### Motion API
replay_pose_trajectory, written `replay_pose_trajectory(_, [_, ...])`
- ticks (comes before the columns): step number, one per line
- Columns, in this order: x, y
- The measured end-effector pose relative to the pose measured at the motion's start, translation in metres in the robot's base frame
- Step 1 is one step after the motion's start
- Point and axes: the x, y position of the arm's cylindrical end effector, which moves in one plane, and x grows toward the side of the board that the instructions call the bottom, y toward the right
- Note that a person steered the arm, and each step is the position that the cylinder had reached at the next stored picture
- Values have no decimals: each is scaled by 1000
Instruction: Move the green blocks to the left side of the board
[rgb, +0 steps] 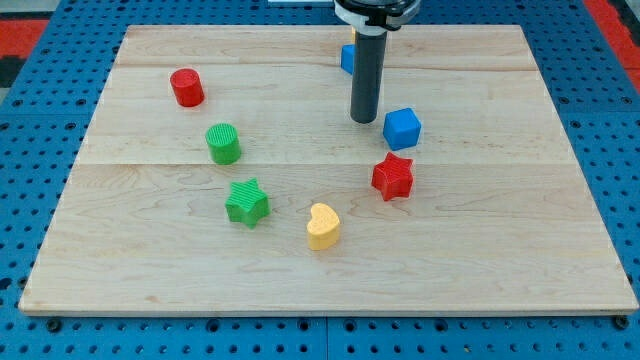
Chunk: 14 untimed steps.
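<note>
A green cylinder (224, 143) stands left of the board's middle. A green star (246, 203) lies just below it, toward the view's bottom. My tip (363, 120) rests on the board right of centre near the view's top, far to the right of both green blocks. It is just left of a blue cube (402, 128), with a small gap between them.
A red cylinder (186, 87) stands at the upper left. A red star (393, 177) lies below the blue cube. A yellow heart (322, 226) lies at bottom centre. Another blue block (347, 58) is partly hidden behind the rod. The wooden board (500, 250) sits on a blue pegboard.
</note>
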Motion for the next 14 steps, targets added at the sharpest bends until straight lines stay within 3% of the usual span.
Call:
replay_pose_trajectory(3, [-2, 0])
replay_pose_trajectory(4, [0, -53])
replay_pose_trajectory(5, [48, -103])
replay_pose_trajectory(7, [19, -214])
replay_pose_trajectory(8, [30, -210])
replay_pose_trajectory(9, [38, -129])
replay_pose_trajectory(10, [72, -88])
replay_pose_trajectory(12, [124, -94])
replay_pose_trajectory(14, [117, -125])
